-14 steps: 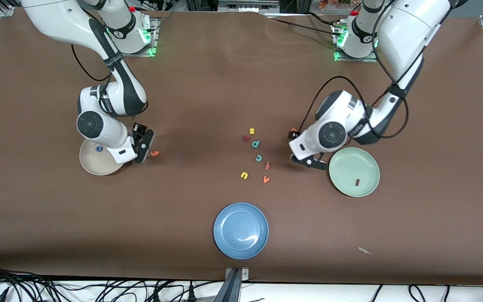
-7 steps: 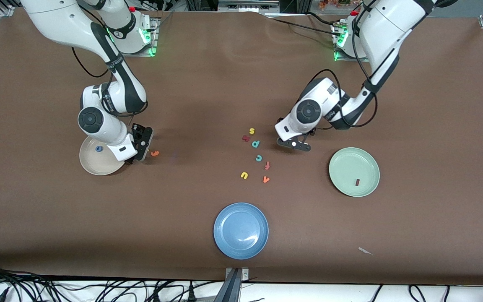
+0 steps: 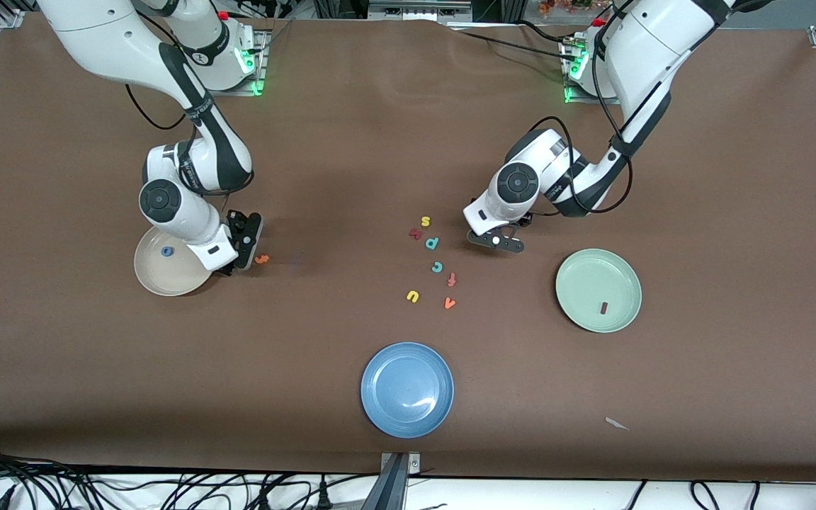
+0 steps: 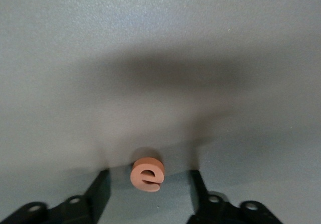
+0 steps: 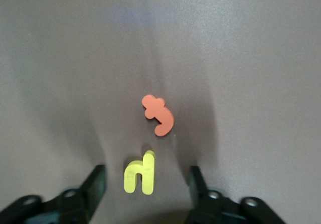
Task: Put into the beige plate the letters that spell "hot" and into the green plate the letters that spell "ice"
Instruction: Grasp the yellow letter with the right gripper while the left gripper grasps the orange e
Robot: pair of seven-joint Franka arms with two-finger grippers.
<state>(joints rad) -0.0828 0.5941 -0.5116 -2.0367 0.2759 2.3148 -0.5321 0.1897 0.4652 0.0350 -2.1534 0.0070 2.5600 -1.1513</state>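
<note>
While the right gripper [image 5: 145, 181] straddled the yellow h [image 5: 140, 173] with fingers spread, the orange t [image 5: 158, 114] just ahead beside the beige plate [image 3: 160, 276], the left gripper [image 4: 148, 186] likewise bracketed the orange e [image 4: 147, 174], unpinched.

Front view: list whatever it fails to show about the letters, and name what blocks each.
- Yellow h: hidden in the front view under the right claw; only the right wrist view shows it.
- Orange e: hidden in the front view under the left claw; only the left wrist view shows it.
- Maroon letter beside the yellow s: too small in the front view to read.
</note>
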